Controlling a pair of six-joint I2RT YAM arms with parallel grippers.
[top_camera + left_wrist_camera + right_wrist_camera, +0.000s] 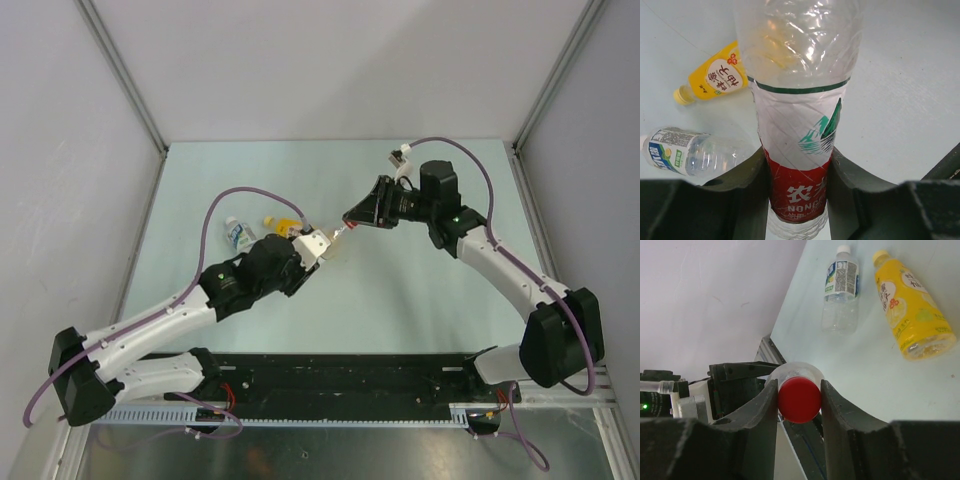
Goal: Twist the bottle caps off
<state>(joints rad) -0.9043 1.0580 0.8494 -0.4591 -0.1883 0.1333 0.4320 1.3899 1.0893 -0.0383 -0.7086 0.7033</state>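
My left gripper (798, 187) (322, 245) is shut on the slim clear bottle with the red label (801, 135) and holds it off the table, tilted toward the right arm. My right gripper (799, 399) is shut on that bottle's red cap (799, 400); both jaws press its sides, and it also shows in the top view (342, 232). The yellow bottle with a white label (910, 305) and yellow cap (880, 255) lies on its side. The short clear bottle (841, 287) lies beside it; its cap (843, 249) looks white.
The two lying bottles (240, 232) sit left of centre on the pale green table (430, 300), behind the left arm. Grey walls enclose the table on three sides. A black rail (330, 375) runs along the near edge.
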